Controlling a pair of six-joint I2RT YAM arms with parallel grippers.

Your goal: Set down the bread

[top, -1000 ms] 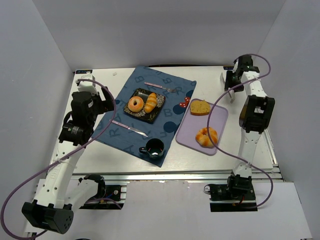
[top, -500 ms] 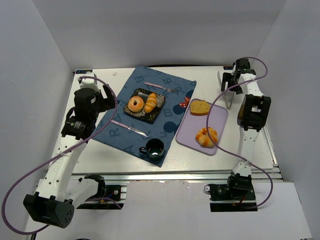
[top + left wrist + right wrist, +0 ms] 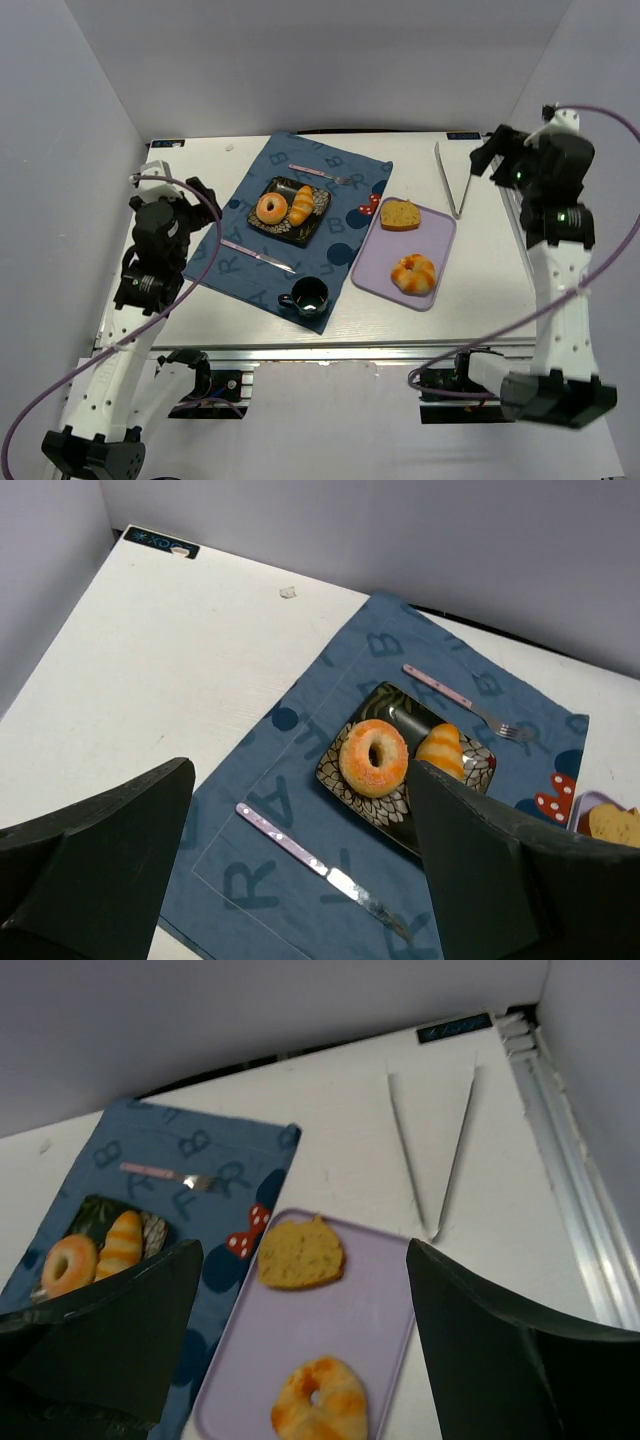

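Observation:
A slice of bread (image 3: pixel 399 214) (image 3: pixel 300 1253) lies flat at the far end of a lavender tray (image 3: pixel 443 236) (image 3: pixel 380 1310). A round glazed bun (image 3: pixel 413 273) (image 3: pixel 320 1402) sits on the tray's near half. My right gripper (image 3: pixel 492 156) (image 3: pixel 303 1245) hangs open and empty, high above the table's right side. Metal tongs (image 3: pixel 452 180) (image 3: pixel 430 1150) lie on the table beyond the tray, free of the gripper. My left gripper (image 3: pixel 198 197) (image 3: pixel 300 768) is open and empty above the left edge of the blue placemat (image 3: pixel 250 260) (image 3: pixel 260 820).
A black patterned plate (image 3: pixel 322 203) (image 3: pixel 400 825) on the placemat holds a donut (image 3: pixel 271 208) (image 3: pixel 373 758) and a striped roll (image 3: pixel 302 204) (image 3: pixel 440 752). A knife (image 3: pixel 258 256) (image 3: pixel 320 870), a fork (image 3: pixel 318 173) (image 3: pixel 465 702) and a dark cup (image 3: pixel 308 295) also rest on the mat. Walls enclose the table.
The right gripper opened and let go of the tongs, which now lie on the table; the right arm rose and swung right. The left arm barely moved.

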